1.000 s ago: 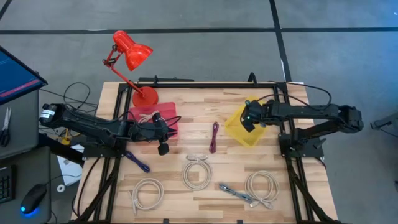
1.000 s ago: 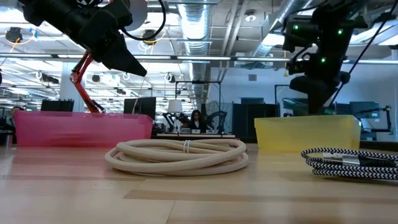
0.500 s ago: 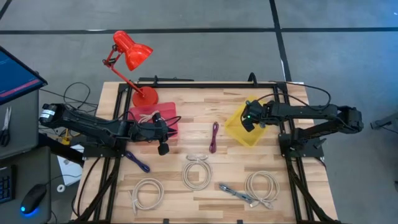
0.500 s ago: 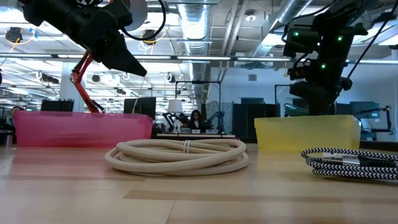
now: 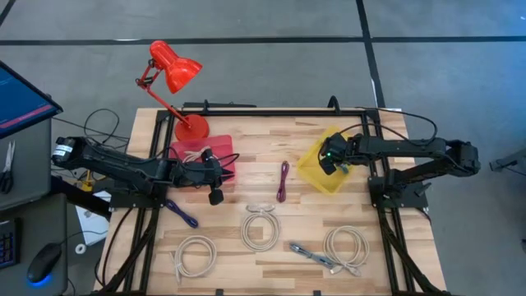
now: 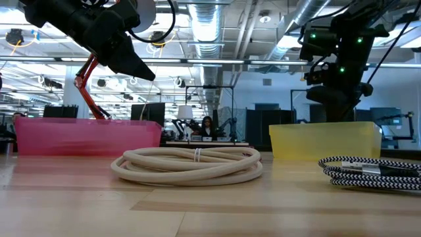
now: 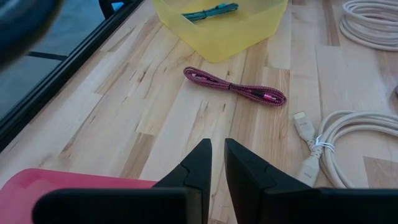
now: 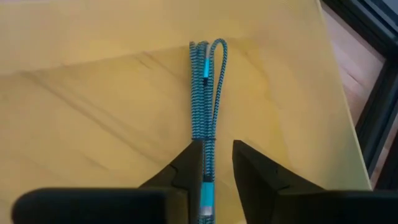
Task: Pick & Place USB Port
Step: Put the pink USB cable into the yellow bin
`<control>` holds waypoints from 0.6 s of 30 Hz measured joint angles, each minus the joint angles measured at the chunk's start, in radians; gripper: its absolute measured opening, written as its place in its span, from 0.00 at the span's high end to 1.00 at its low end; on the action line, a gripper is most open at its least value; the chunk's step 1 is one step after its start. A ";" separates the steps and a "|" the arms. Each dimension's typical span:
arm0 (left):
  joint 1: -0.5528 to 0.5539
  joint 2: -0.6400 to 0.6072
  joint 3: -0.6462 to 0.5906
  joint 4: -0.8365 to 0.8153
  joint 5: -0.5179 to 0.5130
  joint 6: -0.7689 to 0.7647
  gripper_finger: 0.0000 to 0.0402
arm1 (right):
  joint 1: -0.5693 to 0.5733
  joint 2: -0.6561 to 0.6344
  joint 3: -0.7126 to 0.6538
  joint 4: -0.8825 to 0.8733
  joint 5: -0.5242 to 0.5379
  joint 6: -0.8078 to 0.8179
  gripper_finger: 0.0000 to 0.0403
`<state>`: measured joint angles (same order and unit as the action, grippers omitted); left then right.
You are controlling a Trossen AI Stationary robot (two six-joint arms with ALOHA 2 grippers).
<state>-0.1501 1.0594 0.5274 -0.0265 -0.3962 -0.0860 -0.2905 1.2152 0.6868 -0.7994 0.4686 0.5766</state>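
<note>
Right claw point(image 8: 215, 163) over yellow bin point(image 8: 93, 93), fingers slightly apart and straddling blue braided cable point(image 8: 205, 93) on bin floor just beneath; light, floppy, likely best pinched mid-bundle; left claw point(image 7: 216, 163) narrow, empty.

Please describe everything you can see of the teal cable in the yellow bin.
The teal cable is a thin braided cord, folded into a narrow straight bundle with a loop at one end. It lies flat on the floor of the yellow bin, its looped end at the foot of a wall. The right pincer is above its near end, jaws slightly apart, one on each side of the cord; whether they touch it is unclear. From the left wrist it shows inside the bin.
</note>
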 joint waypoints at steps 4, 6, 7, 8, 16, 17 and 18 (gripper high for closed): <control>0.000 0.000 0.000 0.000 0.000 0.000 0.89 | 0.003 0.000 0.002 -0.003 0.000 -0.015 0.80; 0.000 0.000 0.000 0.000 0.000 0.000 0.89 | 0.014 0.000 0.018 -0.010 -0.006 -0.031 0.80; 0.000 0.000 0.000 0.000 0.000 0.000 0.89 | 0.020 0.000 0.030 -0.008 -0.016 -0.038 0.80; 0.000 0.000 0.000 0.000 0.000 0.000 0.89 | 0.027 0.000 0.043 -0.007 -0.035 -0.049 0.80; 0.000 0.000 0.000 0.000 0.000 0.000 0.89 | 0.098 0.000 0.174 0.010 -0.163 -0.063 0.79; 0.000 0.000 0.000 0.000 0.000 0.000 0.89 | 0.108 0.000 0.189 0.020 -0.179 -0.063 0.79; 0.000 0.000 0.000 0.000 0.000 0.000 0.89 | 0.118 0.000 0.202 0.033 -0.194 -0.064 0.79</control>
<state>-0.1501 1.0593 0.5274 -0.0265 -0.3962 -0.0860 -0.1722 1.2148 0.8887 -0.7664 0.2749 0.5129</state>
